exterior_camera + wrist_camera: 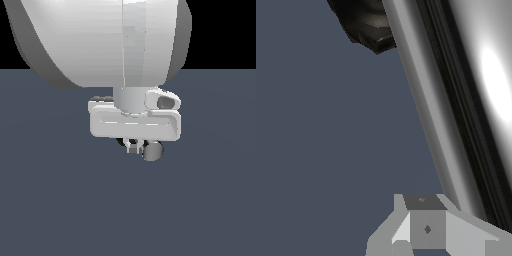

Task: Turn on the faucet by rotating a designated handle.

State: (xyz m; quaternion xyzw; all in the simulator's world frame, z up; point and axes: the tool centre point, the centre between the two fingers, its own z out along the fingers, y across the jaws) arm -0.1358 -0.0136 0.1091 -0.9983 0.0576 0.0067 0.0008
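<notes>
A: Where is the faucet? The big white robot arm (100,40) fills most of the exterior view.

B: Near the middle of that frame, tucked under the arm's white hand block (135,122). Only a shiny chrome cylindrical bar (152,150) with its rounded end peeks out below the block, plus a sliver of black (121,142) beside it, probably part of the faucet. In the wrist view the same bar fills the right side of the frame as a long mirror-bright band, and the black scalloped knob (368,22), the turning handle, sits at the upper middle.

A: And the pincer (134,146)?

B: Low on the fixture, just beside the bar. One grey finger (423,227) shows at the bottom of the wrist view, seemingly against or very near the chrome. I can't tell whether the jaws are parted or closed; the second finger is out of view.

A: How should the handle behave?

B: I'd judge it rigid metal, turning about its own axis. Polished and round, so likely slippery: a pad could skid along or around it. Pushing sideways on the knob's rim ought to give the most leverage. The dark grey-blue worktop (50,200) around it offers nothing to brace on.
</notes>
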